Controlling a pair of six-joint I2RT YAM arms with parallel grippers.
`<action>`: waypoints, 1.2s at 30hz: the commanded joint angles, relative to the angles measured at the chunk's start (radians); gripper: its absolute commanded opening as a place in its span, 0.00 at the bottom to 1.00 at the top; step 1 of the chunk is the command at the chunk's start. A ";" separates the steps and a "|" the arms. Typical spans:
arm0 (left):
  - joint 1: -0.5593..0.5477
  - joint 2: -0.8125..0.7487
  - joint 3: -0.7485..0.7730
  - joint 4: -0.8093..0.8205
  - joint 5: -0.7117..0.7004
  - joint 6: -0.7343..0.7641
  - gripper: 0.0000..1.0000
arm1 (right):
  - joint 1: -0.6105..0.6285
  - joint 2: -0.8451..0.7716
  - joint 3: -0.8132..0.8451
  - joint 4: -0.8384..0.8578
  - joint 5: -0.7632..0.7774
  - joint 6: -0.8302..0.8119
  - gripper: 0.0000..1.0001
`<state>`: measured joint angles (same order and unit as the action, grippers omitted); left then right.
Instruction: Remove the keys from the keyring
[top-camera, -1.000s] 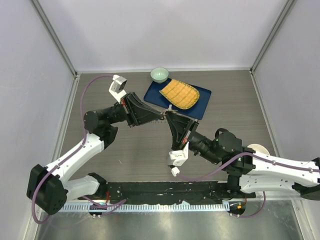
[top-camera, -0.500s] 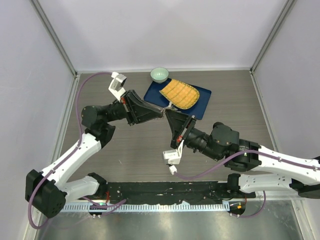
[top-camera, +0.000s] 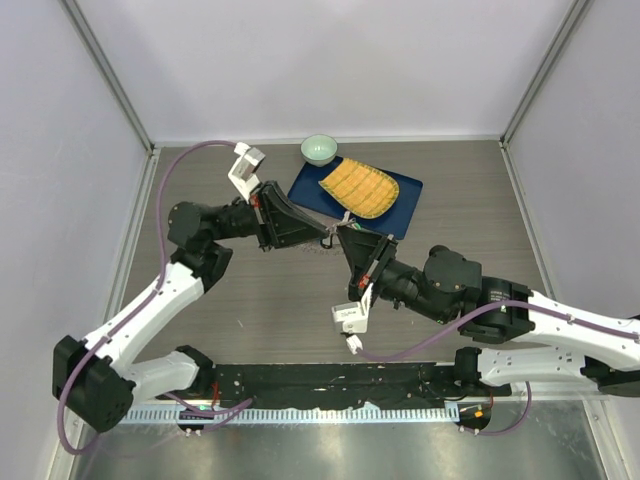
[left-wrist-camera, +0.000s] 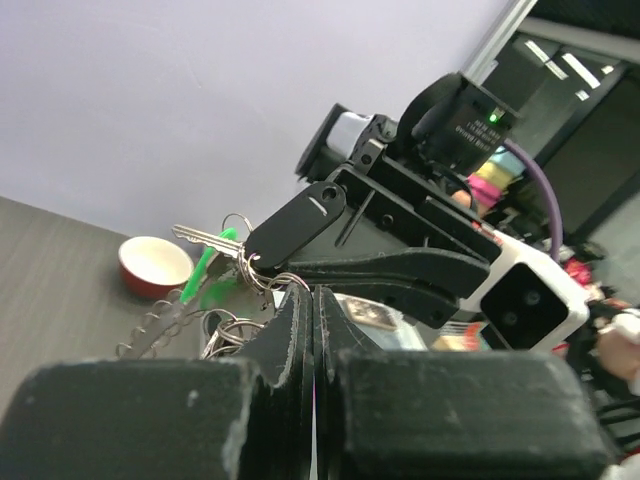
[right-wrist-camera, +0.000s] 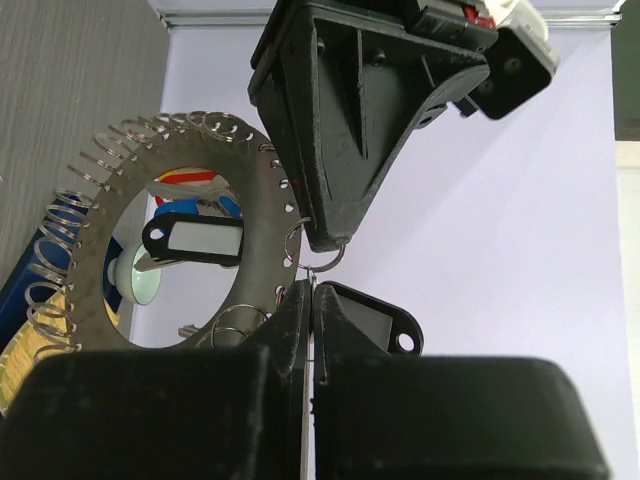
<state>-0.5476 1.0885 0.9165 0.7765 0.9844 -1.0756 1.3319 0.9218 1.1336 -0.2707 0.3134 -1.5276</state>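
Note:
My two grippers meet tip to tip above the table's middle. The left gripper (top-camera: 328, 232) (left-wrist-camera: 312, 292) is shut on a small split ring (right-wrist-camera: 322, 262) that hangs from the keyring (right-wrist-camera: 255, 215), a flat metal ring fringed with small wire rings. The right gripper (top-camera: 343, 232) (right-wrist-camera: 311, 285) is shut on that same small ring. A green-headed key (left-wrist-camera: 205, 265) and a black tag (left-wrist-camera: 295, 222) dangle beside the left fingers. The keyring shows only faintly in the top view (top-camera: 316, 247).
A blue tray (top-camera: 403, 216) with a yellow waffle-patterned pad (top-camera: 359, 187) lies at the back, with a pale green bowl (top-camera: 319, 149) behind it. A red bowl (left-wrist-camera: 153, 265) stands at the right (top-camera: 520, 297). Grey walls close in the table on three sides.
Both arms shifted slightly while staying joined at the tips. The left wrist swung a little to the right, the right wrist turned, and the keyring now hangs just below the meeting point.

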 joint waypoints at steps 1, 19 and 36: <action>0.002 0.022 0.107 0.457 0.031 -0.311 0.00 | -0.033 0.003 -0.011 -0.185 0.158 -0.022 0.01; 0.081 0.057 0.228 -0.197 0.076 0.256 0.00 | -0.098 0.161 0.193 -0.283 0.087 0.078 0.01; 0.302 0.461 0.243 0.606 0.119 -0.367 0.00 | -0.551 0.477 0.393 -0.125 -0.537 0.471 0.01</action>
<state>-0.2584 1.4841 1.0847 0.8742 1.0584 -1.1130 0.8146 1.4334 1.5597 -0.4332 -0.1116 -1.1721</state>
